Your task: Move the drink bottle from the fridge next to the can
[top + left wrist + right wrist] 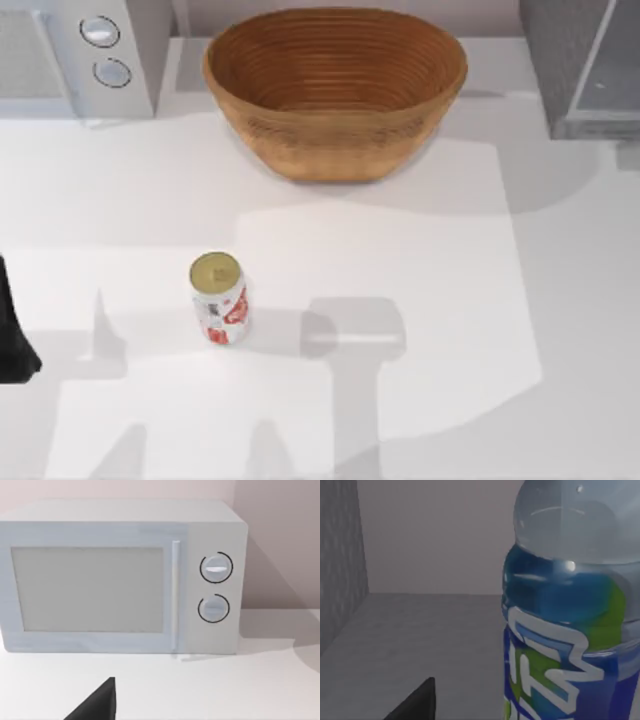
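Right wrist camera sits close on the drink bottle (pixel 570 625), upright on the grey floor inside the fridge (pixel 585 70) at the table's two o'clock, grip state impossible to tell, while the can (pixel 219 298) stands at eight o'clock.

Glossy clear plastic drink bottle (pixel 570 605), dull gold metal-topped can (pixel 219 297), ribbed woven basket (pixel 335 90), speckled grey fridge (pixel 580 65).

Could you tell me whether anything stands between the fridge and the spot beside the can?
Nothing visible does. The table between the fridge at the right rear and the can is bare; the wicker basket sits further back. The drink bottle looms close in the right wrist view.
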Tool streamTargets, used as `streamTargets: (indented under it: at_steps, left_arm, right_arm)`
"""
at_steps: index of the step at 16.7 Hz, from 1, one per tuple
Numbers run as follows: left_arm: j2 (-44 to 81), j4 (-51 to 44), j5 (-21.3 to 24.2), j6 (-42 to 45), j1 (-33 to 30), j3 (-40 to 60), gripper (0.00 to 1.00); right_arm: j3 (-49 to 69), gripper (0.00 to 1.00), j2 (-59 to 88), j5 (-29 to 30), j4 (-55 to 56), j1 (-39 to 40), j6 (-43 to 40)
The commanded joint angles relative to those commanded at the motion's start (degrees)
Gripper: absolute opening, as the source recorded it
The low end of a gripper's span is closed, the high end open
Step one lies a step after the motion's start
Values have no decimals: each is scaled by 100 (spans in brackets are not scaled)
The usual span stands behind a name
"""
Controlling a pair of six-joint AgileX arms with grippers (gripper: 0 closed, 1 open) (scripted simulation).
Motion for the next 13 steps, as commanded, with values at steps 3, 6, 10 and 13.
streamTargets:
  at_steps: [3, 6, 10, 13]
  left_arm:
    - [0, 0, 0, 0, 0, 0, 100]
    - [0, 0, 0, 0, 0, 0, 100]
    - [0, 0, 0, 0, 0, 0, 100]
    - [0, 0, 0, 0, 0, 0, 100]
  right_arm:
    - [367, 100, 183, 47, -164, 25, -3]
    - [981, 100, 489, 111, -466, 84, -5]
    - [1605, 100, 789, 180, -792, 150, -8]
    - [1633, 100, 804, 183, -808, 154, -8]
